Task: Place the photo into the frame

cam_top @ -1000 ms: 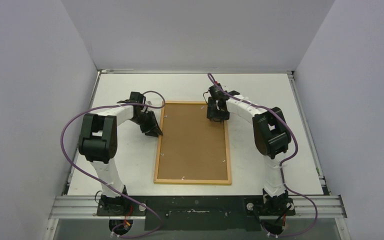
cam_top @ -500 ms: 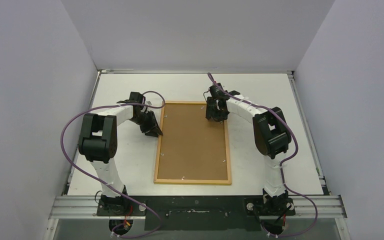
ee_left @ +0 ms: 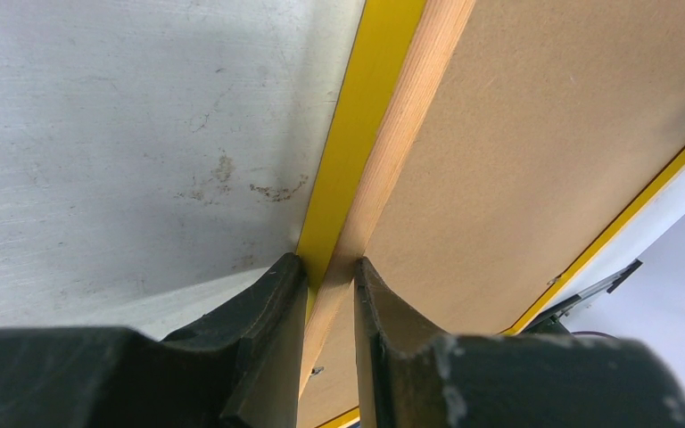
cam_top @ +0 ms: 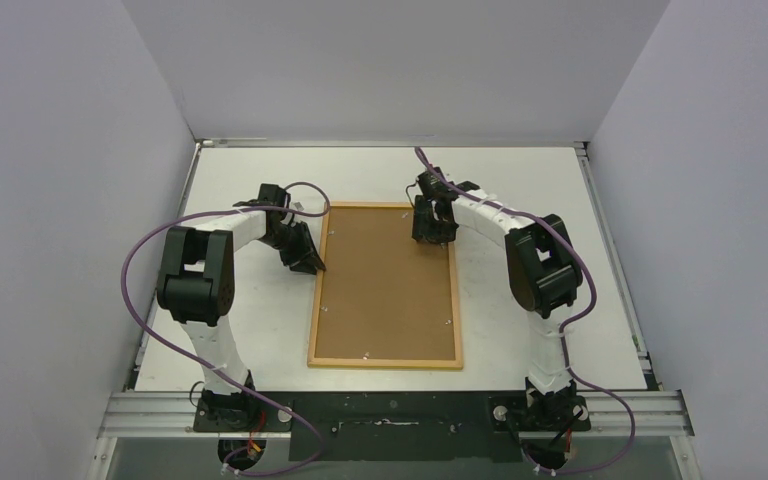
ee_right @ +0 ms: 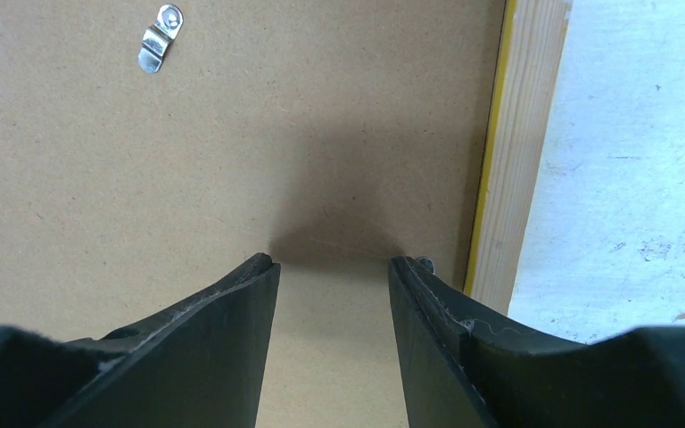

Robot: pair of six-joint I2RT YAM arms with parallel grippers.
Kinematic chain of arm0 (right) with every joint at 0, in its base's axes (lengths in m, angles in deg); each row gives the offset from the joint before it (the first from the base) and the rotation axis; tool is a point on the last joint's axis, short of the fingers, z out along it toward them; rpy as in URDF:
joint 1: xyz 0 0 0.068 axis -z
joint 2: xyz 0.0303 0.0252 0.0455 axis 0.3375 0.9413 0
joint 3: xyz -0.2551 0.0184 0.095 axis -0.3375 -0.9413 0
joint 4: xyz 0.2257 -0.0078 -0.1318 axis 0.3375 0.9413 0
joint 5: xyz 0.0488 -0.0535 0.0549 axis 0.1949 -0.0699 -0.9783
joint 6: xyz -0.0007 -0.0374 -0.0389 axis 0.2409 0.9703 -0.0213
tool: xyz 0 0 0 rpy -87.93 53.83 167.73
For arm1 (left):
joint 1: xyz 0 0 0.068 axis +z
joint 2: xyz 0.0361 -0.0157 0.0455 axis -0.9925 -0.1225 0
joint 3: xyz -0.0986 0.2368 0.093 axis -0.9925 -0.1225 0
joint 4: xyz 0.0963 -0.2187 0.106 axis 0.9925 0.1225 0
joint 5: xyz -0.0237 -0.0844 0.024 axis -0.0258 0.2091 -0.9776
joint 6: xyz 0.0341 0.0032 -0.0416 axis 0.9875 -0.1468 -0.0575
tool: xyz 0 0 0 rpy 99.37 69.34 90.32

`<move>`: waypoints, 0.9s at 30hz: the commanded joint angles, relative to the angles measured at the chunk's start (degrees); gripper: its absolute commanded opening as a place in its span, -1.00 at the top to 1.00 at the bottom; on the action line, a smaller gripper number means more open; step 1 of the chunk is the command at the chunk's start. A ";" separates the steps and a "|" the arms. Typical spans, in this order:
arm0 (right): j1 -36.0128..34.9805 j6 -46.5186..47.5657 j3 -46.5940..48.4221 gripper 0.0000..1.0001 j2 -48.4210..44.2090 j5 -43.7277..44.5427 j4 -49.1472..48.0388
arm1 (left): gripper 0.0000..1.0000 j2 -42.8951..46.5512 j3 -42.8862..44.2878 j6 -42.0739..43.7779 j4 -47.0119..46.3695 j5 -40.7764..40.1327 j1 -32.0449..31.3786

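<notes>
Pinching the frame (ee_left: 391,134) by its edge with the left end effector (ee_left: 325,261), back-up on the counter (cam_top: 530,180). Hovering the right end effector (ee_right: 332,260) spread over the backing board (ee_right: 232,143), rail just right. No sight of the photo; presumably underneath. Probably left: turning the clip (ee_right: 159,37).

Clearance around the frame (cam_top: 384,361)
I see bare table (cam_top: 260,330) at 8 o'clock and a strip at 12. My left gripper (cam_top: 315,266), clamped on the frame's rail, blocks 10; my right gripper (cam_top: 434,238), jaws apart, hangs over the backing board (cam_top: 385,300) at 1; my right arm (cam_top: 540,270) fills 4. The walls (cam_top: 60,200) close 9, 12 and 3.
</notes>
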 commanded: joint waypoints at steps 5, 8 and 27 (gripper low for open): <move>0.25 -1.24 -1.38 0.00 -2.43 5.08 4.23 | 0.78 -2.99 -1.34 0.23 0.70 -3.83 0.33; 0.53 -1.74 -1.50 0.00 -2.25 6.43 4.56 | 0.78 -3.01 -1.38 0.20 0.70 -3.79 0.35; 1.64 -5.29 -4.49 0.00 -3.74 7.19 4.21 | 0.79 -3.01 -1.44 0.10 0.69 -3.79 0.54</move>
